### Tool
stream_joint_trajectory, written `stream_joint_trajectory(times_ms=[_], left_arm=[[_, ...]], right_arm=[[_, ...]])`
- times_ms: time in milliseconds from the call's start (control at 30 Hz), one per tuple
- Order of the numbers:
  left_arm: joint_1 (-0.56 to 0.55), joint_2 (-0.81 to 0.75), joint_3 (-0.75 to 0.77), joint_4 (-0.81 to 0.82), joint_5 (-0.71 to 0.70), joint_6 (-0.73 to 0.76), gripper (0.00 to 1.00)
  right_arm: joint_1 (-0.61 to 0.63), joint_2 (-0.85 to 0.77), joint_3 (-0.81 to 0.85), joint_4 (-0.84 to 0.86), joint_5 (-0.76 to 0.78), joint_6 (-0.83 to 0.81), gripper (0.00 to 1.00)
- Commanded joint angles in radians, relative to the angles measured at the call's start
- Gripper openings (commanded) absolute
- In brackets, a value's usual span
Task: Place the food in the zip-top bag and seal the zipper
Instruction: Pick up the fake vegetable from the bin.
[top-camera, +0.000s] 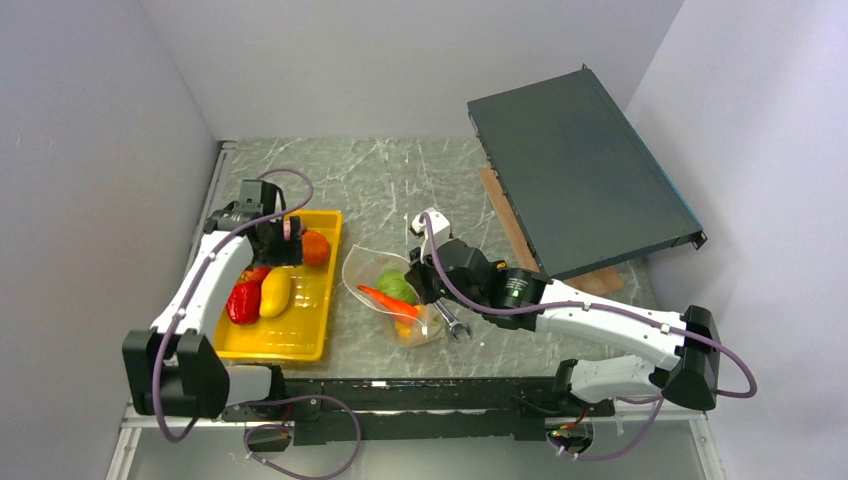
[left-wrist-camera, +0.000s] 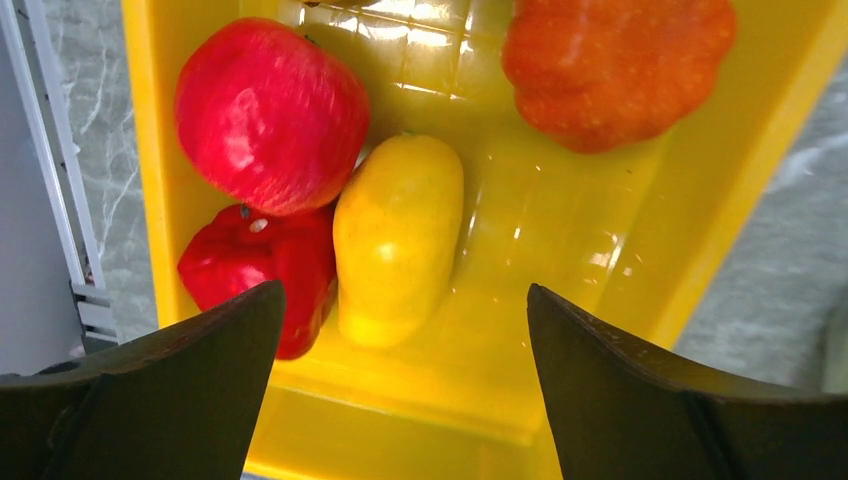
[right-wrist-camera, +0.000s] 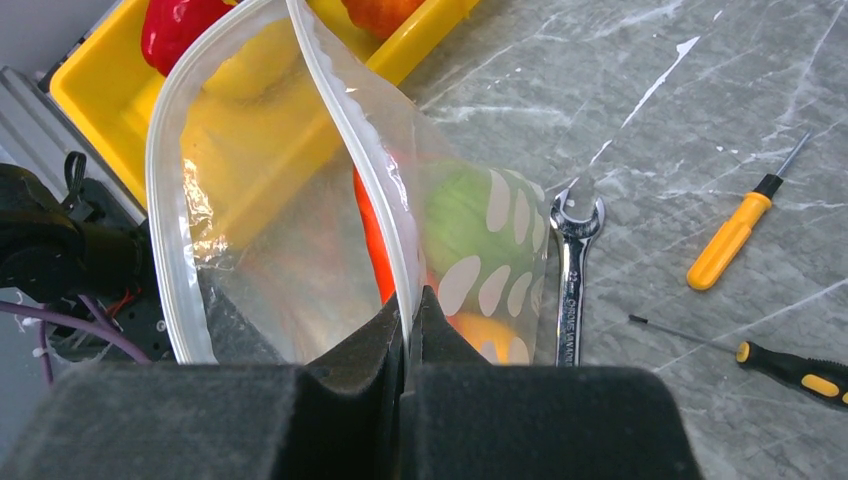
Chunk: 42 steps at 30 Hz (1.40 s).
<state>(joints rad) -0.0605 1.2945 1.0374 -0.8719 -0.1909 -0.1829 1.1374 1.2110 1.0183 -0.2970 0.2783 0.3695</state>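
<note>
Open counter (top-camera: 400, 180) lies behind the zip-top bag (right-wrist-camera: 300, 250), which sits just beside the yellow tray (left-wrist-camera: 700, 230). The right fingers (right-wrist-camera: 385, 335) are pinched closed on its zipper (right-wrist-camera: 345, 90); a carrot (top-camera: 390, 300) and cabbage (right-wrist-camera: 455, 215) lie inside (an orange piece is half hidden). The left fingers (left-wrist-camera: 240, 330) hang spread wide and empty over the tray's yellow mango (left-wrist-camera: 400, 240)

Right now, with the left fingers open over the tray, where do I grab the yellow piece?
Take the yellow piece across its narrow middle, straight down from above. It lies flat, its long axis running between the open left fingers, so they straddle its width. Bare tray floor frees one side; the red pepper touches the other, so that finger likely must wedge in.
</note>
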Motion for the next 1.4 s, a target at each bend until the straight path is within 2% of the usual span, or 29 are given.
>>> stream_joint_trajectory(times_ms=[0, 67, 400, 600, 633, 800, 900, 1133, 1367], left_arm=[[0.002, 0.044, -0.087, 0.149, -0.051, 0.055, 0.93], [0.001, 0.082, -0.062, 0.129, -0.062, 0.045, 0.88], [-0.023, 0.232, -0.041, 0.094, -0.127, 0.026, 0.87], [-0.044, 0.251, -0.032, 0.083, -0.135, 0.021, 0.81], [-0.044, 0.257, -0.030, 0.082, -0.125, 0.021, 0.78], [-0.045, 0.278, -0.023, 0.074, -0.089, 0.022, 0.46], [-0.044, 0.234, -0.040, 0.088, -0.073, 0.021, 0.35], [-0.050, -0.025, -0.110, 0.132, -0.025, -0.001, 0.24], [-0.050, -0.369, -0.115, 0.058, 0.173, -0.112, 0.14]], right_arm=[[-0.005, 0.019, 0.061, -0.005, -0.013, 0.004, 0.00], [-0.006, 0.026, 0.070, -0.012, -0.014, 0.011, 0.00], [-0.005, 0.070, 0.095, 0.002, -0.029, 0.026, 0.00], [-0.005, 0.072, 0.121, -0.020, -0.035, 0.020, 0.00], [-0.005, 0.066, 0.118, -0.019, -0.034, 0.020, 0.00], [-0.005, 0.042, 0.100, -0.024, -0.027, 0.034, 0.00], [-0.005, 0.032, 0.086, -0.021, -0.029, 0.047, 0.00], [-0.006, 0.042, 0.088, -0.020, -0.045, 0.057, 0.00], [-0.005, 0.025, 0.084, -0.016, -0.029, 0.053, 0.00]])
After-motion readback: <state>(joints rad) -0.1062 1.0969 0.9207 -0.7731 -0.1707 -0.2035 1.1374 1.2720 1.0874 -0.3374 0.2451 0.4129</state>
